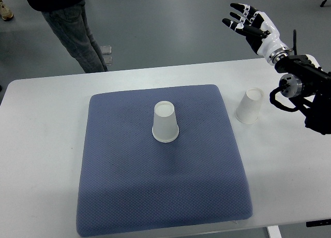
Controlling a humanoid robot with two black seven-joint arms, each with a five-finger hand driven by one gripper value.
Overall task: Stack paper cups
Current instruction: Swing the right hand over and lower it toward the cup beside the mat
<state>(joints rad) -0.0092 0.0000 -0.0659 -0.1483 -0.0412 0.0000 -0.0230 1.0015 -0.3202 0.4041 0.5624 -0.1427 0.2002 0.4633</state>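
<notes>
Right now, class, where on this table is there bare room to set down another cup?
The blue mat is bare in front of and on both sides of the upside-down cup at its middle. The white table left of the mat is bare too. Tightest is the right strip, holding the second cup, under the raised right hand.

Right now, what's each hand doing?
Left hand: not in view.
Right hand: open, fingers spread, holding nothing, raised beyond the table's far edge.

White desk (46,145) bearing a blue-grey quilted mat (160,196), set on a grey floor (165,26). Beyond the far edge stands a person (72,26) in grey trousers; light is even, with soft shadows on the mat.
</notes>
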